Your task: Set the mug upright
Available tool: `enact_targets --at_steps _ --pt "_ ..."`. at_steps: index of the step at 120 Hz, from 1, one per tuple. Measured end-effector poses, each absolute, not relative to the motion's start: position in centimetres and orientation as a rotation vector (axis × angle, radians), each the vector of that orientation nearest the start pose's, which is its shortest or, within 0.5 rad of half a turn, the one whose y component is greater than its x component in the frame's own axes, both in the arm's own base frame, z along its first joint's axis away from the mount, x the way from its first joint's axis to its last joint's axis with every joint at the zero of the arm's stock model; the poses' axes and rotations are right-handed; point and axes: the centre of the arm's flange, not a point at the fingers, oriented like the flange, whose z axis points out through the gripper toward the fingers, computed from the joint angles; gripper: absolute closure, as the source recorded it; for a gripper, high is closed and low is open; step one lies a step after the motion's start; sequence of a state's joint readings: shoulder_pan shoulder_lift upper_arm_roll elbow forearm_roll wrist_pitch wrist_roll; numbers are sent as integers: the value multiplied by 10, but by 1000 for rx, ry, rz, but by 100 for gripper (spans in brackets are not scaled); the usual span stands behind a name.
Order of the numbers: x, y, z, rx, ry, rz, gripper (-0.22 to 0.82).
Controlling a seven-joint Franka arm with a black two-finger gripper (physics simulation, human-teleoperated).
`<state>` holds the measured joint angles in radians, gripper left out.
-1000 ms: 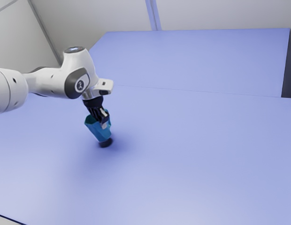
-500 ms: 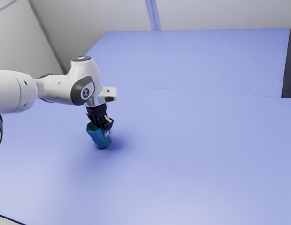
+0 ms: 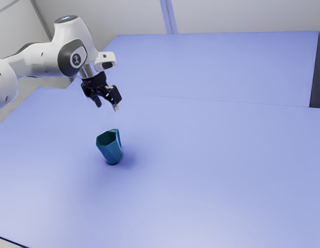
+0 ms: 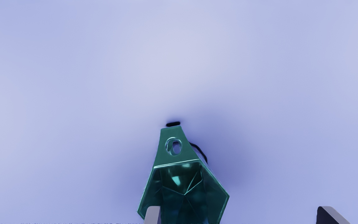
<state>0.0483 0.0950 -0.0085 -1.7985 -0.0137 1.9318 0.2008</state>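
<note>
Exterior view: blue-green mug (image 3: 110,149) stands on the table (image 3: 217,170), base (image 3: 113,163) down, mouth (image 3: 107,138) up, handle (image 3: 118,137) toward the exterior view's right. Slight lean in outline looks like camera slant rather than a real tilt; reads as upright, which is what the task wants. Gripper (image 3: 107,106) hangs above the mug, well apart from it, the two fingers spread and nothing between them. Wrist view: one finger (image 4: 152,215) overlaps the mug's mouth by line of sight, the other (image 4: 331,214) is off beyond the mug's side; wide gap, so pincer open, no grip. Handle sticks out from the mug's wall, inside of the cup plainly seen. Judgement: mug lies as the job asks, so good work now means not disturbing it. Any arm motion best kept high over the mug, no sideways sweep low near it; handle and lip are the likely snag points, and a brush there could tip a tapered cup on its narrower foot. Full seating of the base worth a look; its underside can't be made out.
</note>
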Motion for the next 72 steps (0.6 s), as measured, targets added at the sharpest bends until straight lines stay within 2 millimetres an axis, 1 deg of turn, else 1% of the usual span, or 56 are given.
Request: enact_targets --at_steps 10,13,18,25,35,52,72 --pt "601 27 540 -3133 232 -120 4" --pt "601 26 551 -3132 231 -129 4" --pt "599 24 565 -3132 234 -127 3" --pt "596 20 575 -3137 241 -106 2" --pt "591 17 580 -3145 243 -60 2" --pt "586 20 577 -3156 225 7 1" --pt "583 21 575 -3161 216 46 0"
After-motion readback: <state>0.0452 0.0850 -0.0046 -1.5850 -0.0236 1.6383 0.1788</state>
